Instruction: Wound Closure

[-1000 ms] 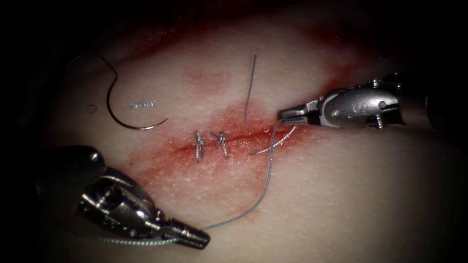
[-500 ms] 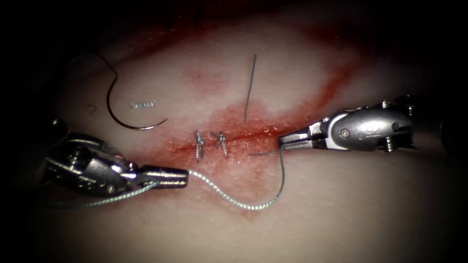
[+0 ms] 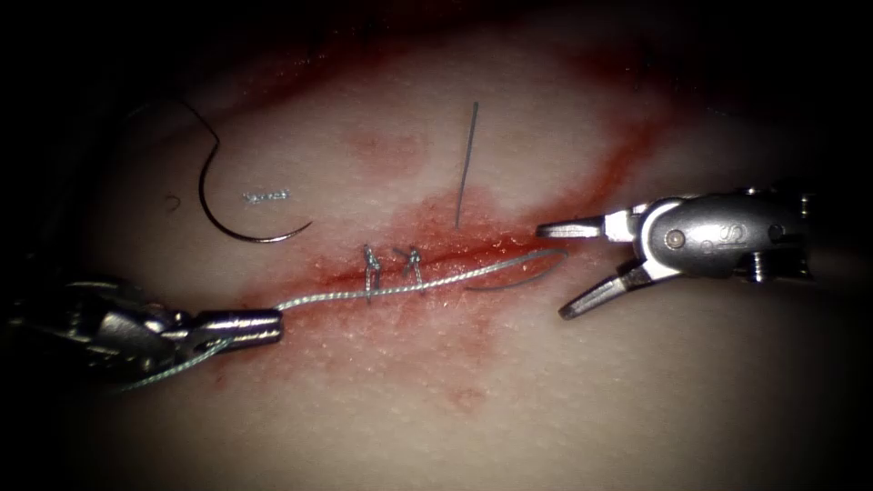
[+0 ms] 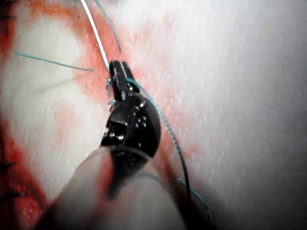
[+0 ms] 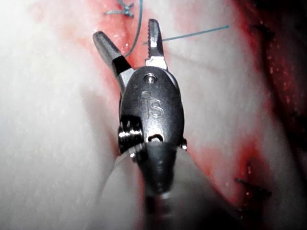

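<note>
My left tool [image 3: 273, 326] sits low on the left of the cut [image 3: 473, 247], jaws shut on the thread [image 3: 364, 291]. From there the thread runs taut to the right over the two tied stitches [image 3: 371, 269] and ends in a small loop [image 3: 523, 273] at the cut. My right tool [image 3: 552, 271] stands just right of that loop, jaws wide open and holding nothing. The curved needle [image 3: 238, 229] lies free on the tissue [image 3: 637, 391], far left of the cut. The left wrist view has the left tool [image 4: 116, 68] shut on the thread [image 4: 96, 33]. In the right wrist view the right tool [image 5: 125, 31] is open around the thread [image 5: 139, 24].
A straight cut end of thread [image 3: 466, 164] lies on the tissue above the cut. Red fluid [image 3: 436, 227] stains the tissue around the cut and in a streak toward the upper right. Thread [image 3: 168, 368] trails back under the left tool.
The right tool has opened, let go of the thread and drawn back to the right. The left tool has moved left, pulling the slack curve of thread into a straight line.
</note>
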Robot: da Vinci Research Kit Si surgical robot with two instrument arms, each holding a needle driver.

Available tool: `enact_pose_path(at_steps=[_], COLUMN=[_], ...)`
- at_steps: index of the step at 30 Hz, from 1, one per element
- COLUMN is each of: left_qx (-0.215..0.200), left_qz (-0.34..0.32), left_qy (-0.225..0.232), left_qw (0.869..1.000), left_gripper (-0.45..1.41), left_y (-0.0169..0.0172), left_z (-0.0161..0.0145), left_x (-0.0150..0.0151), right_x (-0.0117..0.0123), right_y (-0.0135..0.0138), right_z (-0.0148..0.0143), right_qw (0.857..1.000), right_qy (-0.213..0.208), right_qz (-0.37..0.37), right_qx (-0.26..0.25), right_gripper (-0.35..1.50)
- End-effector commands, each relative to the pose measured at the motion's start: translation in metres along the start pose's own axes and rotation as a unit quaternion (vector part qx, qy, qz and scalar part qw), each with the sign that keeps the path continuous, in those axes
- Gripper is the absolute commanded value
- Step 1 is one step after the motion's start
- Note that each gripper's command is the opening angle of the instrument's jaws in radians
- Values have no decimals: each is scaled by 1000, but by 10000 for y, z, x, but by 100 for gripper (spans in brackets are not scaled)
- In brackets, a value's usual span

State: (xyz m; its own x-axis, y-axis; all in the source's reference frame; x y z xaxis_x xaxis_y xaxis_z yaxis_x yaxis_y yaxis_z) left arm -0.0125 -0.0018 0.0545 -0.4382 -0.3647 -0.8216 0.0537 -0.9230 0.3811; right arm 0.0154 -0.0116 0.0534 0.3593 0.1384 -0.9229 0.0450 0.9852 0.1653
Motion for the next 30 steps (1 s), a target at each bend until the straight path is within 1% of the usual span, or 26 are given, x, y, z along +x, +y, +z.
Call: enact_pose_path(at_steps=[1,2,4,5,7,8,9,10,13,16,19,22,30], left_qx=[-1,-2,-2,1,0,0,0,0,5,24,43,67,93], left_qz=[-1,-1,-1,-1,-1,-1,-1,-1,-3,-11,-17,-28,-40], left_qy=[3,4,3,4,5,5,5,5,7,13,14,-10,-61], left_qw=[1000,1000,1000,1000,1000,1000,1000,1000,1000,1000,999,997,993], left_gripper=[-45,-45,-45,-45,-45,-45,-45,-45,-45,-45,-45,-45,-45], left_y=[4,5,5,6,6,6,6,5,3,-4,-12,-16,-11], left_z=[7,6,5,4,3,2,2,1,2,3,7,14,50], left_x=[-3,-2,-2,-3,-4,-4,-4,-5,-7,-11,-17,-24,-43], right_x=[-6,-7,-10,-12,-19,-24,-30,-34,-51,-66,-71,-65,-39], right_y=[10,13,23,28,37,39,40,41,36,28,23,20,15], right_z=[3,2,-2,-3,-3,-2,1,4,22,41,54,62,83], right_qw=[1000,1000,1000,999,997,997,996,996,996,996,997,996,991], right_qy=[1,-1,1,6,25,31,29,29,31,36,46,67,122], right_qz=[1,2,5,6,8,7,4,1,-5,3,14,19,28], right_qx=[-4,-7,-17,-31,-68,-77,-80,-83,-85,-82,-69,-62,-50], right_gripper=[143,143,131,125,79,41,-27,-35,-35,-35,-35,-35,-35])
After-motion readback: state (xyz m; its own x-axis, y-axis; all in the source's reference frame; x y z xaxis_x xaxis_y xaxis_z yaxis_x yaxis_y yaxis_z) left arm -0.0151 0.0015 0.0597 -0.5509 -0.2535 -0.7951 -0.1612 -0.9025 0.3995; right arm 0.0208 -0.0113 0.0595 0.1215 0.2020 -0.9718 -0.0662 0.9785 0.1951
